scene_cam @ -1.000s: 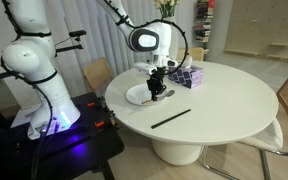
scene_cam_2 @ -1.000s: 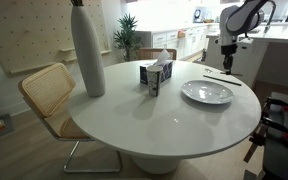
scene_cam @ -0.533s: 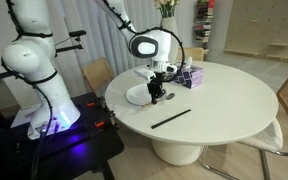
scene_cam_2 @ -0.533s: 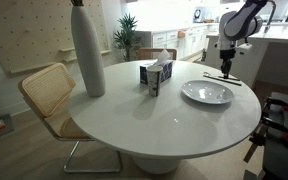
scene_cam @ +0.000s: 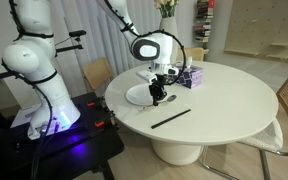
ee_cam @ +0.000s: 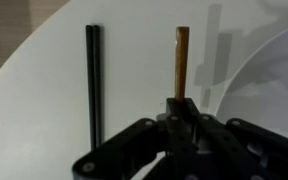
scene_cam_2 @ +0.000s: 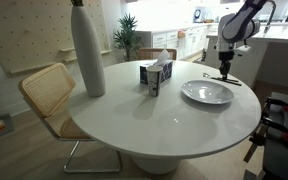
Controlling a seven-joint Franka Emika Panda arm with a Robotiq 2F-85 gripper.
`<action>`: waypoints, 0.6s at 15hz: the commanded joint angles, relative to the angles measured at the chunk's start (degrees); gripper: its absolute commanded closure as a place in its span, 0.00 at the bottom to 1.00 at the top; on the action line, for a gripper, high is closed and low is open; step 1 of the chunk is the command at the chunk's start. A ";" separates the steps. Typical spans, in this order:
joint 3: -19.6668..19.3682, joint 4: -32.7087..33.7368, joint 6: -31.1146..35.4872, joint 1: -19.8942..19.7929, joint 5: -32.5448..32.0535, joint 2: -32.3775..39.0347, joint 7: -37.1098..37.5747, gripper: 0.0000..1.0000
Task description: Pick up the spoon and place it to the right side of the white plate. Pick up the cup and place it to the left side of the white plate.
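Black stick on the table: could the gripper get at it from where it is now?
Probably yes. The black stick lies bare on the table, beside the gripper, with nothing over it. But a slim brownish piece sits between the gripper's fingers, so it may be occupied.

hand [scene_cam: 158, 96] beside white plate [scene_cam: 136, 97], black stick [scene_cam: 171, 118]
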 commanded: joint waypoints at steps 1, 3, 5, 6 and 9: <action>0.40 1.44 0.73 -1.18 1.02 0.74 0.37 0.97; 0.38 1.93 0.80 -1.54 1.11 1.22 0.49 0.97; 0.25 2.45 0.82 -1.69 0.64 2.08 0.66 0.97; 0.31 2.58 0.76 -1.71 0.57 2.39 0.65 0.97; 0.44 2.78 0.75 -1.73 0.42 3.27 0.60 0.97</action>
